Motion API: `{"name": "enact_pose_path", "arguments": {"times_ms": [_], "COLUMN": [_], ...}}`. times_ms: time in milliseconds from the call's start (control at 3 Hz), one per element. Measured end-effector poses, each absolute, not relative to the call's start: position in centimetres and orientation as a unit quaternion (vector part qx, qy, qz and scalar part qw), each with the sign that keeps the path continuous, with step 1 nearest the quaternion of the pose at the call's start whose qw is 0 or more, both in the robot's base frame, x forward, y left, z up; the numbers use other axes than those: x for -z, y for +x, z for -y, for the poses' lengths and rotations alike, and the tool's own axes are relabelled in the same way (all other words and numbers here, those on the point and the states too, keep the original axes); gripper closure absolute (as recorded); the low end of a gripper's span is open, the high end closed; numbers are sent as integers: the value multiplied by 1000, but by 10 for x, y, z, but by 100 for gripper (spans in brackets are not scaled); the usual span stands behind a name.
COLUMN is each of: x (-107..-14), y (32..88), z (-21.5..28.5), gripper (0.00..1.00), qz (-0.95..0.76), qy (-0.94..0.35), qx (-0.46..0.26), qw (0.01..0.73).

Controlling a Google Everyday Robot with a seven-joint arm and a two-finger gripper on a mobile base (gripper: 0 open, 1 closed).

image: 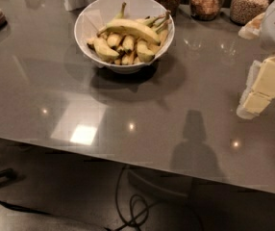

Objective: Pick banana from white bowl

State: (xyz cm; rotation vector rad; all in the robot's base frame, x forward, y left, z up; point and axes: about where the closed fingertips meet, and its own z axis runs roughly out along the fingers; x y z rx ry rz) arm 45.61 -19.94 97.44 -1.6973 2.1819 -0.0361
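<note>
Gripper at right edge over table, well apart from bowl; open and empty | banana lying across top of pile in bowl, unburied, likely reachable from above | jars behind bowl, off the likely approach path

A wide, glossy grey table mirrors small points of light and one bright square patch. Below its front edge, a looped black cable lies on the dark floor. The gripper hangs above the table's right side.
</note>
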Motion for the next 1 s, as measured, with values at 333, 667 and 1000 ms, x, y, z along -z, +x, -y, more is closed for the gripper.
{"name": "enact_pose_path", "arguments": {"times_ms": [333, 667, 1000], "x": [-976, -975, -975], "y": [472, 482, 482], "z": [183, 174, 174], "gripper": [0, 0, 0], "qz": [-766, -762, -762], "qy": [-608, -608, -608], "qx": [-2, -17, -17], "qw": [207, 224, 224]}}
